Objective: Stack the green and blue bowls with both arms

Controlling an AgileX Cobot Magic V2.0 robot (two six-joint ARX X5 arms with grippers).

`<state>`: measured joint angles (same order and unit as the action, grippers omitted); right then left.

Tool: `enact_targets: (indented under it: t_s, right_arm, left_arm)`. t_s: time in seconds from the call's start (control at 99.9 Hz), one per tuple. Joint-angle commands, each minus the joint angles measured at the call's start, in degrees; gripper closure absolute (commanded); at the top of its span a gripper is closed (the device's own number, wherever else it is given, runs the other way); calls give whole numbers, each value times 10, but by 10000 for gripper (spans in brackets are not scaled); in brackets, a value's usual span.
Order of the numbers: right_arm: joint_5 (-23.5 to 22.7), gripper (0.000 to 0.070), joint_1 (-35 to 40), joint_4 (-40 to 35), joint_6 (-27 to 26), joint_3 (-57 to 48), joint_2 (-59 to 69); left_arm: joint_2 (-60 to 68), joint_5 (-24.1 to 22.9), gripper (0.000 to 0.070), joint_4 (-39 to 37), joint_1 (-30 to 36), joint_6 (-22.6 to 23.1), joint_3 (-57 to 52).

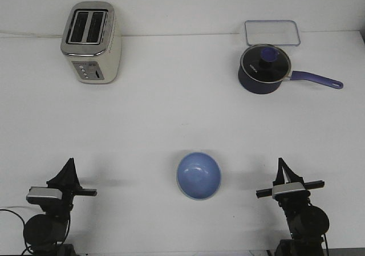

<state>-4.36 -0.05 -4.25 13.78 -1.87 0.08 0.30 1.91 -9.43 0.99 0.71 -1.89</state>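
Note:
A periwinkle blue bowl (198, 175) sits upright on the white table (171, 113), near the front and between the two arms. No green bowl shows in the front view. My left gripper (71, 163) rests at the front left, well left of the bowl. Its prongs meet in one point and it holds nothing. My right gripper (280, 163) rests at the front right, closer to the bowl, on its other side. Its prongs are also together and empty.
A cream and silver toaster (92, 42) stands at the back left. A dark navy saucepan (263, 69) with a lid and a purple handle (317, 80) pointing right stands at the back right. A clear flat tray (272, 32) lies behind it.

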Motion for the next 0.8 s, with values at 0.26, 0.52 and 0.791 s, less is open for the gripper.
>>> enact_targets:
  t_s: [0.26,0.52,0.791]
  right_arm:
    - [-3,700,-2,17,9,11,0]
    - [-2,700,-2,48,10,11,0]
    - [-2,700,-2,48,10,11,0]
  left_arm:
    - [0,3,686,-5,0,1,11]
    - [0,3,685,-5,0,1,11]
    - [0,3,686,-5,0,1,11]
